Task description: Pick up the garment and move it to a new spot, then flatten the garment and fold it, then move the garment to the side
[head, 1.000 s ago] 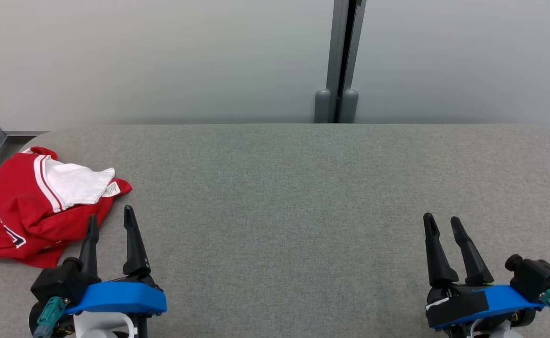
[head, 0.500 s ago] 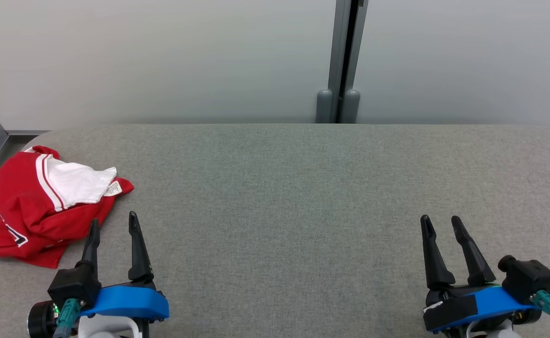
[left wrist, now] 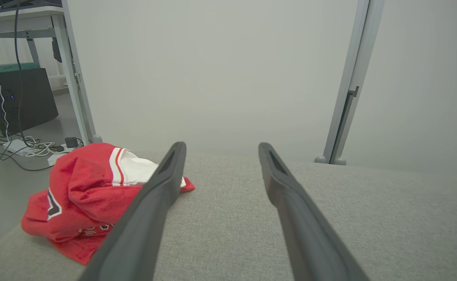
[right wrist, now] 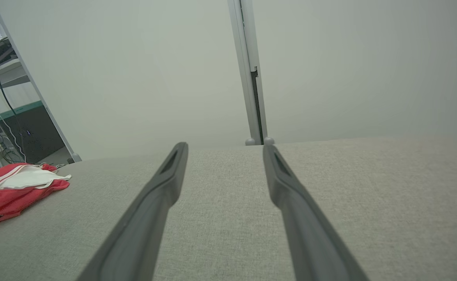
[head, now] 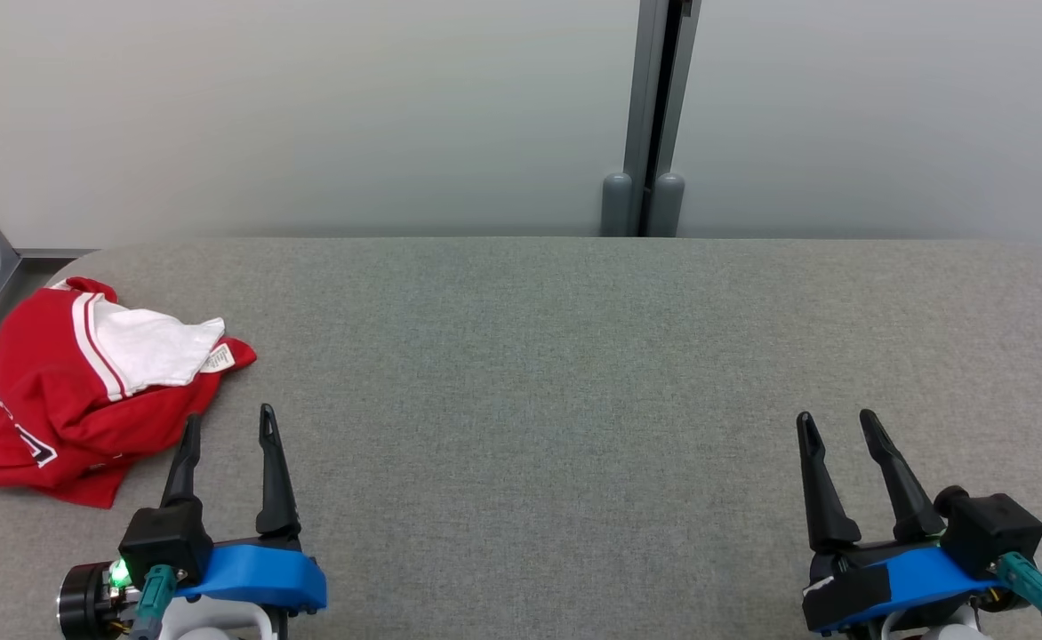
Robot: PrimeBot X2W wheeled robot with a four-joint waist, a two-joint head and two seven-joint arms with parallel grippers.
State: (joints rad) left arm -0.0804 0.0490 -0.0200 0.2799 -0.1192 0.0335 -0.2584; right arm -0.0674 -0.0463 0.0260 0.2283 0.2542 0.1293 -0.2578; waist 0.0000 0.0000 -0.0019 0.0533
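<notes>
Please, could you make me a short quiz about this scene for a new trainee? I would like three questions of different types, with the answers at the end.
1. Choose one: on the table, the red shirt lies A) at the left end, crumpled; B) in the middle, folded; C) at the right end, spread flat.
2. True or false: the right claw is shut on the red shirt.
3. Short answer: is the left claw open or shut?
Key: 1 A; 2 false; 3 open.
</notes>
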